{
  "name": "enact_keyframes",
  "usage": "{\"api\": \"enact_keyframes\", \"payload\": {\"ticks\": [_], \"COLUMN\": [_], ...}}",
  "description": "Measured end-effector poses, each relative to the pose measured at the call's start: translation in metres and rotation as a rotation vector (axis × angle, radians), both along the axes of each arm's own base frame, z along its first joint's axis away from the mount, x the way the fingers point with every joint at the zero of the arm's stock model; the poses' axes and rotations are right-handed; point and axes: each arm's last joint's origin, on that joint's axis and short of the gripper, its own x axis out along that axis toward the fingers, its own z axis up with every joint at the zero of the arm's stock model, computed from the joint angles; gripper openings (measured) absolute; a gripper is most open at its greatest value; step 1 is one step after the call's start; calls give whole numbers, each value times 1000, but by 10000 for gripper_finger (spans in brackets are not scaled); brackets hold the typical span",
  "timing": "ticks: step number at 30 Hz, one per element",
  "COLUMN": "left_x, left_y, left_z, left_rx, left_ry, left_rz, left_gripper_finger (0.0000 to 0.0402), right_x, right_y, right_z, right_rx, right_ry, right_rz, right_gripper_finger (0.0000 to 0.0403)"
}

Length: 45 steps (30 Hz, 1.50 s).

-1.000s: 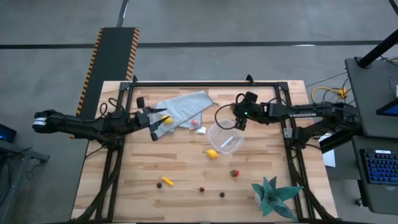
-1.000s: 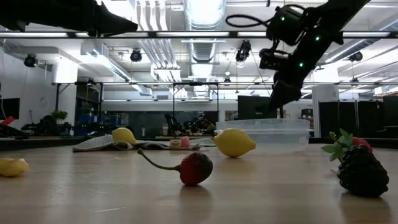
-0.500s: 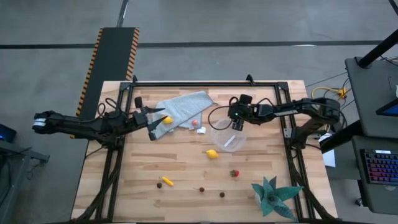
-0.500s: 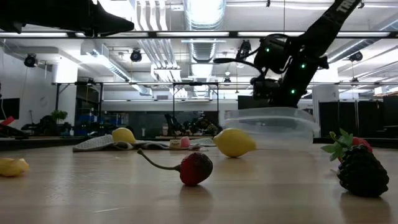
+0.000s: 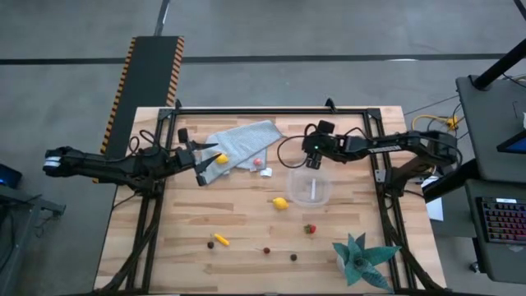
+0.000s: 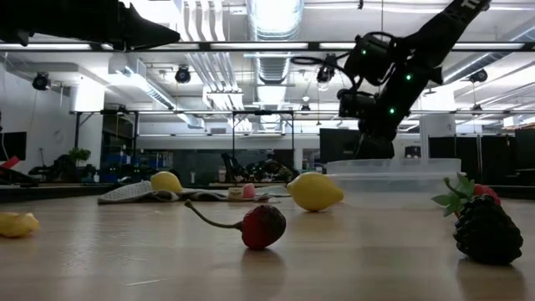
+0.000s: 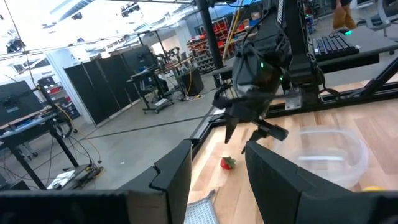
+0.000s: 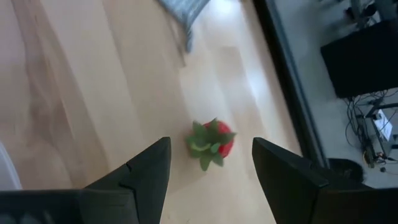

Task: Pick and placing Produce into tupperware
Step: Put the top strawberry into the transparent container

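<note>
The clear tupperware (image 5: 311,187) sits flat on the table, right of centre. My right gripper (image 5: 313,163) is open just beyond its far rim, and its wrist view shows a red strawberry (image 8: 210,143) on the wood between the open fingers. That strawberry (image 5: 257,162) lies beside the grey-blue cloth (image 5: 242,140). My left gripper (image 5: 205,168) hovers open over the cloth's near-left corner, next to a lemon (image 5: 220,158) lying on the cloth. A second lemon (image 5: 280,203), another strawberry (image 5: 309,228), the orange stick (image 5: 220,240) and brown bits (image 5: 266,250) lie nearer.
A small white block (image 5: 265,172) lies near the far strawberry. The teal spiky plant (image 5: 362,259) stands at the near right corner. The black frame rails (image 5: 271,111) run along the table's edges. Bare wood lies between the tupperware and the near fruits.
The tupperware tipped up on one side, then settled flat again, and now lies farther toward the table's right and near edges. My right gripper stayed by the tupperware's far rim, shifting slightly. My left arm kept still.
</note>
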Motion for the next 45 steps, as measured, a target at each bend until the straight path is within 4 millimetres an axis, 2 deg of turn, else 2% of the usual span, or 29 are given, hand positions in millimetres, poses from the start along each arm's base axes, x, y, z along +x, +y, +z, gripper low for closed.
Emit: {"api": "enact_keyframes", "payload": {"ticks": [5, 10, 15, 20, 28, 33, 39, 45], "left_x": [0, 1, 1, 1, 1, 2, 5, 6], "left_y": [0, 0, 0, 0, 0, 0, 0, 0], "left_z": [0, 0, 0, 0, -1, -2, -5, -6], "left_rx": [0, 0, -1, -1, -2, -5, -6, -6], "left_ry": [-1, 3, 4, 3, 4, 12, 33, 41], "left_rz": [0, 2, 10, 11, 11, 11, 10, 10], "left_gripper_finger": [137, 137, 137, 137, 137, 137, 137, 137], "right_x": [-5, -6, -1, 7, 40, 50, 54, 57], "right_y": [-5, -25, -44, -61, -80, -87, -87, -89], "right_z": [10, 16, 26, 41, 61, 53, 38, 28], "right_rx": [24, 210, 295, 368, 479, 511, 531, 525], "right_ry": [-59, -179, -211, -62, 49, 86, 93, 12], "right_rz": [-20, -136, -312, -428, -496, -573, -638, -667], "right_gripper_finger": [219, 219, 219, 219, 219, 219, 219, 219]}}
